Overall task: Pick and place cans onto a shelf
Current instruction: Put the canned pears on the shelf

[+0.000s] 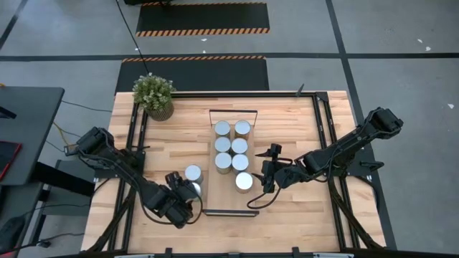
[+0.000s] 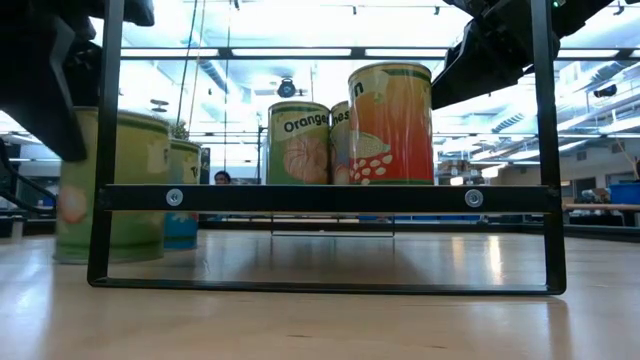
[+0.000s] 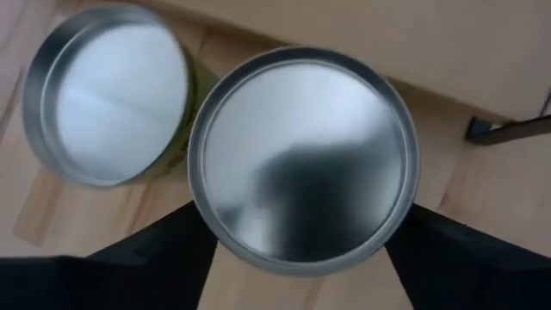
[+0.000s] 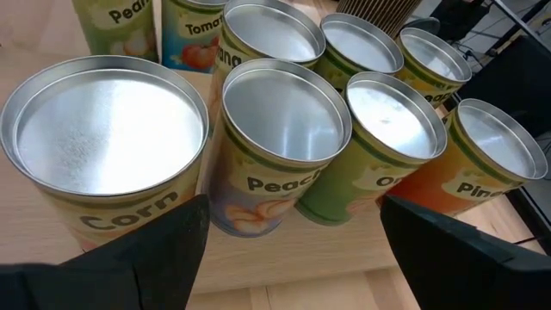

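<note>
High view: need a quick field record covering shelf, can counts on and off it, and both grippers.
shelf: flat at table centre
on shelf: seven cans, in two lines
off shelf: two, on the table left of it
left gripper: closing on a can
loose can: right beside that can
right gripper: open, at the shelf's right edge, holding nothing

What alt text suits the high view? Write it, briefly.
From above, the left gripper is closing on a can beside the shelf, where seven cans stand in two rows; the right gripper hovers beside them.
</note>
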